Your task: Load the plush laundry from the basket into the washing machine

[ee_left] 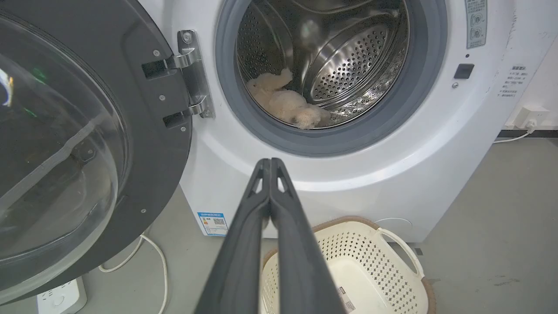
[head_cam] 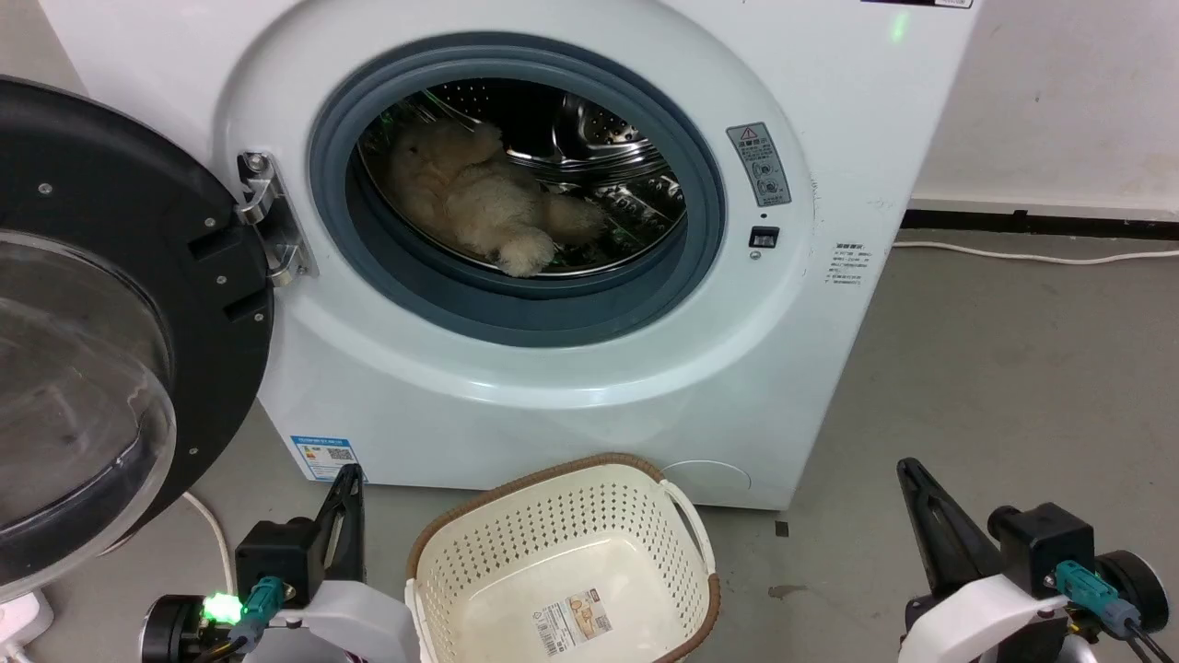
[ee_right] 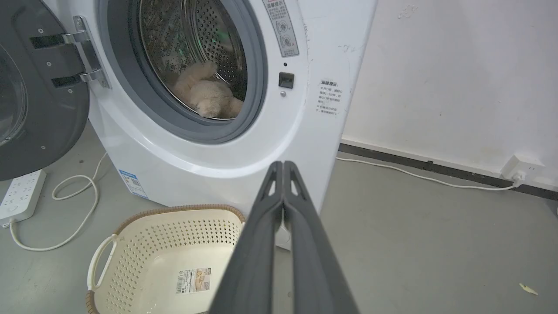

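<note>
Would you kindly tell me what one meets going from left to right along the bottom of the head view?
Left gripper, fingers shut → basket → right gripper, fingers shut.

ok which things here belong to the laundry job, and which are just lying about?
Job: fluffy cream-beige plush toy, in the drum; cream perforated plastic basket, empty; white front-loading washing machine, door open; left gripper and right gripper, both shut.
Lying about: white power strip; white wall socket.

Head camera looks down, wrist cameras look ahead; all face the washing machine (head_cam: pixel 553 387) and basket (head_cam: pixel 553 520).
</note>
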Robot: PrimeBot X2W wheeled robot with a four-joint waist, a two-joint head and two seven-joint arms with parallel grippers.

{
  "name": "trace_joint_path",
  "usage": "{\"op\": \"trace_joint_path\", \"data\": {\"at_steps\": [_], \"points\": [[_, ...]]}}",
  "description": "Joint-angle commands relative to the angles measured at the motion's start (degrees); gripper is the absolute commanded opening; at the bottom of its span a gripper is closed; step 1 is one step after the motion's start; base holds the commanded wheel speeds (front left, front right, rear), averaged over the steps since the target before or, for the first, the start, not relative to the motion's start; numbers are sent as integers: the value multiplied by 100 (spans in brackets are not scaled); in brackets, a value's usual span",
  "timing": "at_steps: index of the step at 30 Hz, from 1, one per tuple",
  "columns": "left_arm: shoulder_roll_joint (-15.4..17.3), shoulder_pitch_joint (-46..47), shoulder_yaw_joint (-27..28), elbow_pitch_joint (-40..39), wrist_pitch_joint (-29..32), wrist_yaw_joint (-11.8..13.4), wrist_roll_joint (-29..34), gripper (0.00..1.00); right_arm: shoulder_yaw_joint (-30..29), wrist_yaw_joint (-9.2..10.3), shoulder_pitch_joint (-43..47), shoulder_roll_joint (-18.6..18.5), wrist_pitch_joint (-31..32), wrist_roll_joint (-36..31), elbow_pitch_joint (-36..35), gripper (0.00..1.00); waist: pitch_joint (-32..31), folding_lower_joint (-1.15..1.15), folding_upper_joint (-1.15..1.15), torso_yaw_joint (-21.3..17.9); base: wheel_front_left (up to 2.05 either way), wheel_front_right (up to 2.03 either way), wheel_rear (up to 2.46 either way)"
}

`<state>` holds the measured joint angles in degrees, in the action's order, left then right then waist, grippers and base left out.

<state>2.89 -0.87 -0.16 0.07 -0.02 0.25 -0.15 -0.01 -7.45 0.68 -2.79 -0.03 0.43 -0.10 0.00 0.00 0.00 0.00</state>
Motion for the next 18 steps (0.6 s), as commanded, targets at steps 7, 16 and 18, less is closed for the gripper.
{"op": "trace_joint_path", "data": {"at_steps": [7, 16, 18], "points": [[-2, 87, 16, -7, 2, -25, 15, 0, 1, -3, -68, -9, 3, -43, 10, 0, 0, 0, 0, 0, 0, 0, 0], [-2, 87, 16, -7, 2, -25, 15, 0, 1, -3, -68, -9, 3, -43, 10, 0, 0, 0, 0, 0, 0, 0, 0], [-2, 87, 16, -7, 2, -25, 15, 0, 1, -3, -68, -9, 3, -43, 10, 0, 0, 0, 0, 0, 0, 0, 0]]}}
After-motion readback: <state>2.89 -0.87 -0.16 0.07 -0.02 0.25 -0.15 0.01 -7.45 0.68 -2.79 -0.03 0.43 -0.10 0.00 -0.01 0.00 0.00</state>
